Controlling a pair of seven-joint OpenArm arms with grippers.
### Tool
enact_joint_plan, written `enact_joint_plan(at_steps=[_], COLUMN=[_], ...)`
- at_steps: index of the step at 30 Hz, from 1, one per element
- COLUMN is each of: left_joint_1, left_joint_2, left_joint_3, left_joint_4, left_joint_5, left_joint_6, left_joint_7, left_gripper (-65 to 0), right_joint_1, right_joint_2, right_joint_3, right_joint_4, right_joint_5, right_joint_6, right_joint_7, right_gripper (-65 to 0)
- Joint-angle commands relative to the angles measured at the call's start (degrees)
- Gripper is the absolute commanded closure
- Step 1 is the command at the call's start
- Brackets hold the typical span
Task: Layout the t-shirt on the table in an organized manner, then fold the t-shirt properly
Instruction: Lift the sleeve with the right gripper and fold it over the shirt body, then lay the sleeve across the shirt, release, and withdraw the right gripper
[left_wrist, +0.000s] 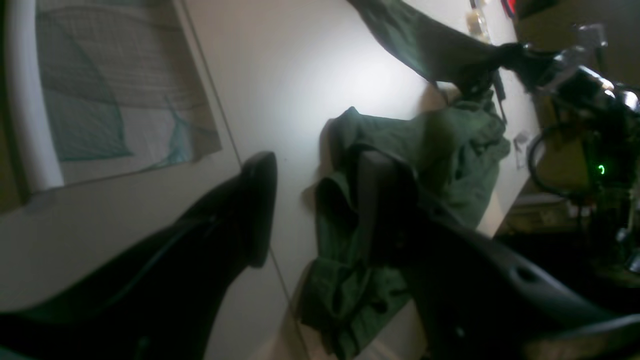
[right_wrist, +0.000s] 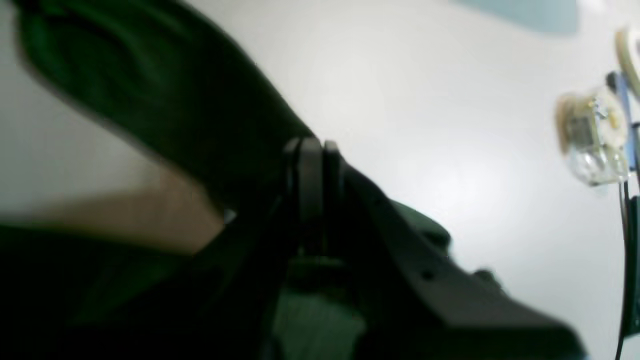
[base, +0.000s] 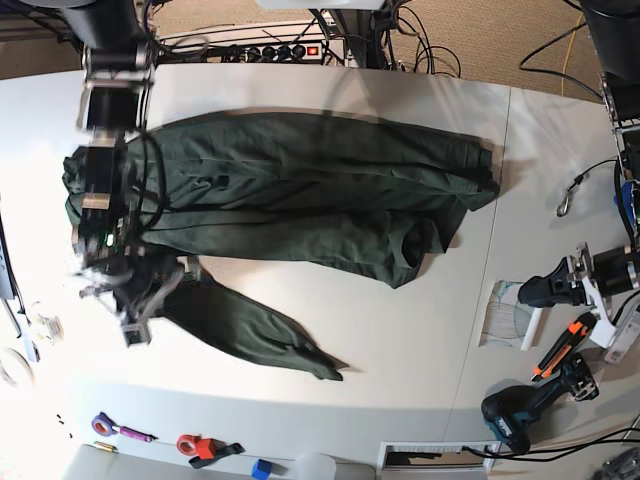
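The dark green t-shirt (base: 300, 180) lies crumpled across the white table (base: 420, 350), with one part trailing toward the front (base: 250, 325). My right gripper (base: 130, 305) is at the shirt's left end. In the right wrist view its fingers (right_wrist: 310, 170) are pressed together, shut on the green cloth (right_wrist: 150, 85). The left wrist view shows my left gripper (left_wrist: 320, 160) part open, with a gap between its fingers. One finger (left_wrist: 255, 200) is over bare table; the other (left_wrist: 380, 200) only overlaps a bunched part of the distant shirt (left_wrist: 450, 150) in the view. Beyond it, the right gripper (left_wrist: 500, 55) holds cloth up. I can make out the left gripper at the right in the base view.
A paper sheet with a teal drawing (base: 505, 310) (left_wrist: 125, 100) lies right of the shirt. A drill (base: 530, 410), an orange-handled tool (base: 560, 350) and a carabiner (base: 570, 195) sit at the right. Small red and purple items (base: 195, 445) line the front edge. A power strip (base: 270, 50) runs along the back.
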Motion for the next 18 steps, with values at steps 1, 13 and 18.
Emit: enact_joint_plan(at_steps=[1, 13, 18], left_joint_1=[-1.53, -1.55, -1.55], left_joint_2=[-1.22, -1.2, -1.2], left_joint_3=[-0.39, -0.39, -0.39], left_joint_4=[0.7, 0.7, 0.7], left_joint_5=[-1.45, -1.45, -1.45], left_joint_6=[-0.28, -0.28, -0.28], left_joint_7=[-0.92, -0.92, -1.01], left_gripper=[-28.2, -28.2, -28.2], right_joint_1=[-0.76, -20.85, -25.11], right_joint_2=[0.57, 0.55, -0.72], right_joint_3=[0.26, 0.24, 0.2], right_joint_4=[3.32, 25.79, 26.51], right_joint_5=[0.33, 14.23, 17.09], right_joint_6=[-0.13, 2.08, 2.51], right_joint_7=[0.09, -4.68, -4.57], right_gripper=[0.0, 0.0, 0.0])
